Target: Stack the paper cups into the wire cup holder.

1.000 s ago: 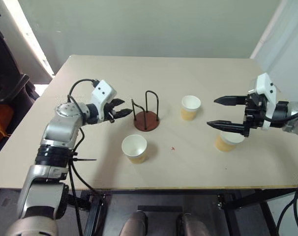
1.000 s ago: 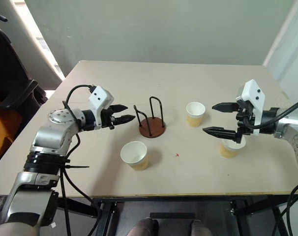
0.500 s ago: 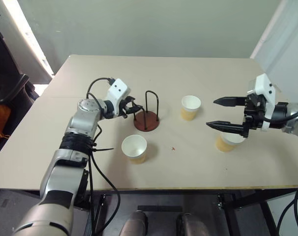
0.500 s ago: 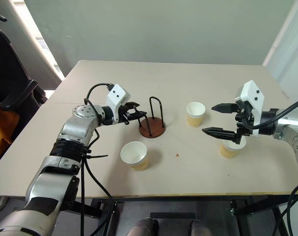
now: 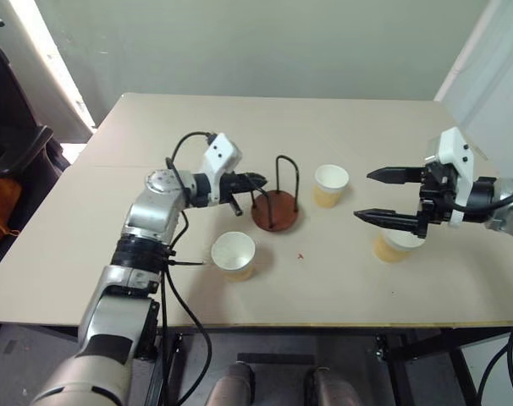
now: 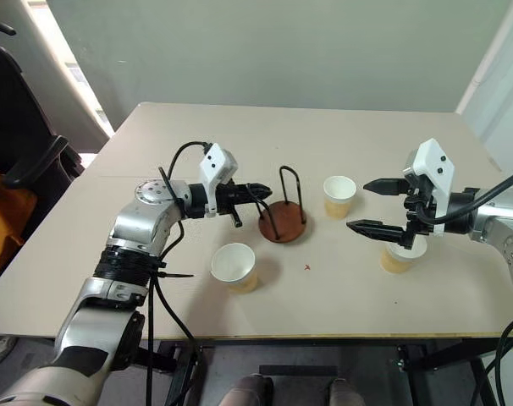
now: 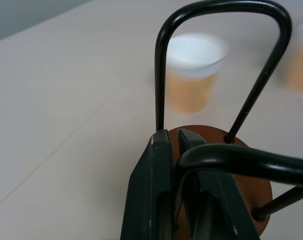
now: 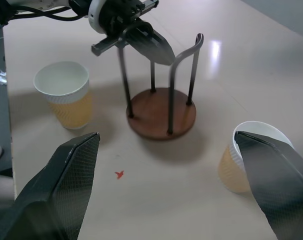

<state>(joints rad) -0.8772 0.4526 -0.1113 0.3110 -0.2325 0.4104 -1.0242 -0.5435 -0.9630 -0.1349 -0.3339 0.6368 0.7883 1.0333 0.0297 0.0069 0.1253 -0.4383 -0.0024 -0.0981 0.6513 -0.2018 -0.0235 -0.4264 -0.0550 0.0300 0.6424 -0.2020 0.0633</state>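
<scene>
Beige counter (image 5: 113,254) is carrying the paper cups. One loop of the wire cup holder (image 5: 275,209) is being pinched by the closed left jaws, so tipping is being risked. Right jaws are being held wide open above a paper cup (image 5: 394,245), untouched.

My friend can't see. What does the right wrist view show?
The left gripper is shut on a loop of the wire cup holder, which is lifted a little off the table. One paper cup stands to one side of it, another to the other.
</scene>
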